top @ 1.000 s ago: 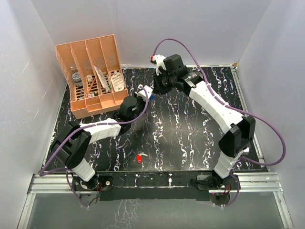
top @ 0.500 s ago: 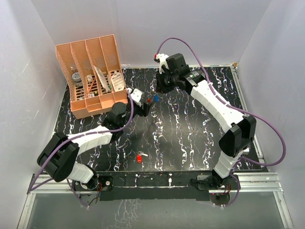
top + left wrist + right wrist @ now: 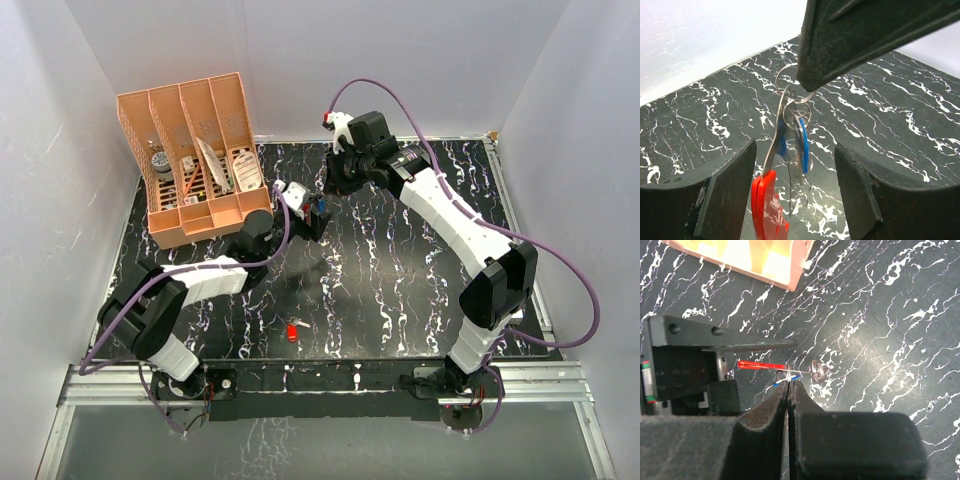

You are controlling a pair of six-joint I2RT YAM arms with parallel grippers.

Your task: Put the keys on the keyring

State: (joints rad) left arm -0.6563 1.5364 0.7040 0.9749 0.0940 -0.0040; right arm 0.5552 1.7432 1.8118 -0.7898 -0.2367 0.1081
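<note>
A red-headed key with a silvery blade hangs in the air from thin wire rings [image 3: 788,82]. A blue-headed key [image 3: 802,145] dangles from those rings beside it. My right gripper [image 3: 789,382] is shut on the rings from above; the red key [image 3: 759,365] and blue key [image 3: 781,380] show just past its tips. My left gripper [image 3: 795,152] is open, one finger on each side of the hanging bunch, touching nothing. In the top view it [image 3: 312,213] sits just below the right gripper [image 3: 325,190]. Another red-headed key [image 3: 292,331] lies on the table near the front.
An orange slotted organizer [image 3: 195,160] with small items stands at the back left, close behind the left arm. The black marbled table [image 3: 400,290] lies inside white walls. A small wire coil [image 3: 817,371] hangs beside the rings.
My left gripper has opened and let go of the bunch, drawn back a little, then come in around it again. The right gripper has stayed shut on the rings.
</note>
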